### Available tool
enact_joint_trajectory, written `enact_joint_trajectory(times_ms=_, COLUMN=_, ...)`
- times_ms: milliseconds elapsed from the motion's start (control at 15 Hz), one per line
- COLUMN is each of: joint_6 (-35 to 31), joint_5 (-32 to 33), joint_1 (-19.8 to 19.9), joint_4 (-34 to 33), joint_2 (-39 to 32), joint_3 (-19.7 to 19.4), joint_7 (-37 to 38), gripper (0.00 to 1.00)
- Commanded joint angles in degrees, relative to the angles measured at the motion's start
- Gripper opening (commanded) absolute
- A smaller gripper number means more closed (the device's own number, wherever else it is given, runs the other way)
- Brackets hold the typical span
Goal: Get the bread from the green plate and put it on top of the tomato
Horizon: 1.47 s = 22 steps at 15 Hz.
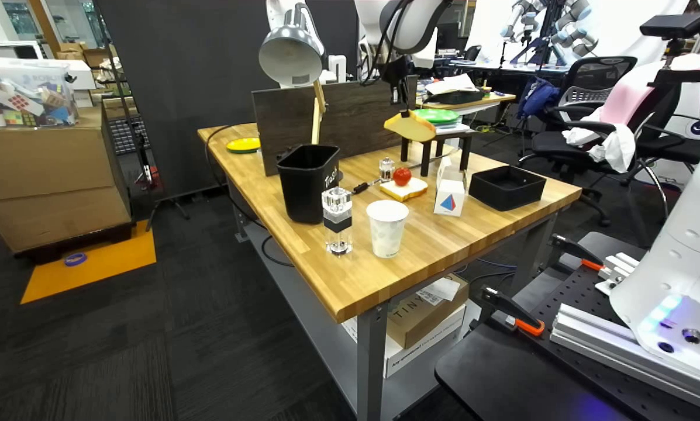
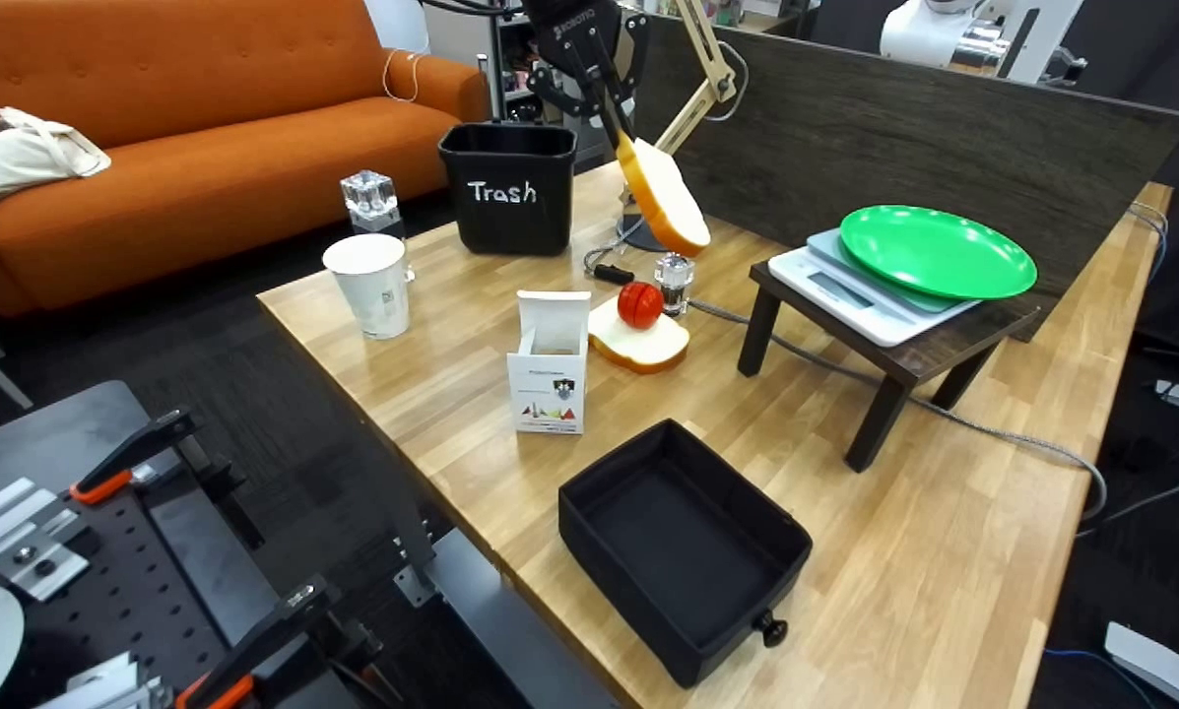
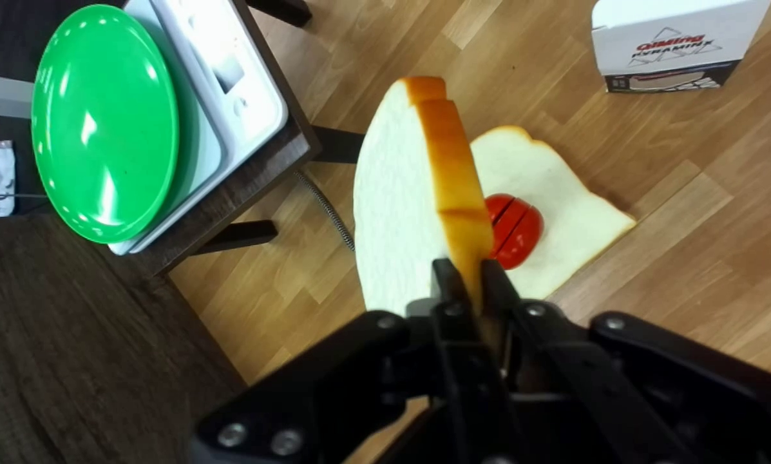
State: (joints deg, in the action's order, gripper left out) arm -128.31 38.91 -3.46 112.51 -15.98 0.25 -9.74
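wooden table point(image 2: 944, 512), in an exterior view, carries a stand point(image 2: 944, 347) at right, with the green plate point(image 2: 934, 251) on a scale point(image 2: 875, 315) there. farther left, the gripper point(image 2: 616, 126) holds the bread point(image 2: 670, 192) tilted aloft, jaws nearly together on its edge, higher than the tomato point(image 2: 640, 305), which sits on another slice point(image 2: 645, 347).

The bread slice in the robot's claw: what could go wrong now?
The gripper pinches the held bread slice near its upper edge, so it might twist or slip. It hangs steeply tilted and may land crooked. The rounded, cut tomato could roll off the lower bread slice when pressed.
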Motion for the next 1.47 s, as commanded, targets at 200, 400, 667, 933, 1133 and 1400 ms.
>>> enact_joint_trajectory(times_ms=200, joint_6=2.00, joint_5=4.44, joint_1=-1.39, joint_4=-0.93, joint_2=-1.25, joint_3=-0.20, joint_7=2.40, gripper=0.03)
enact_joint_trajectory(times_ms=400, joint_6=3.78, joint_5=8.07, joint_1=-3.39, joint_4=0.19, joint_2=-2.40, joint_3=0.54, joint_7=5.34, gripper=0.03)
enact_joint_trajectory(times_ms=667, joint_6=5.93, joint_5=9.38, joint_1=-5.69, joint_4=1.61, joint_2=-3.96, joint_3=2.28, joint_7=7.64, gripper=0.03)
enact_joint_trajectory(times_ms=933, joint_6=6.80, joint_5=11.43, joint_1=-6.09, joint_4=1.96, joint_2=-5.71, joint_3=2.27, joint_7=8.29, gripper=0.03)
enact_joint_trajectory(times_ms=1133, joint_6=6.04, joint_5=12.70, joint_1=-5.39, joint_4=0.40, joint_2=-8.20, joint_3=1.89, joint_7=7.56, gripper=0.03)
enact_joint_trajectory(times_ms=1400, joint_6=5.87, joint_5=13.70, joint_1=-5.58, joint_4=-2.41, joint_2=-11.86, joint_3=2.16, joint_7=7.03, gripper=0.03)
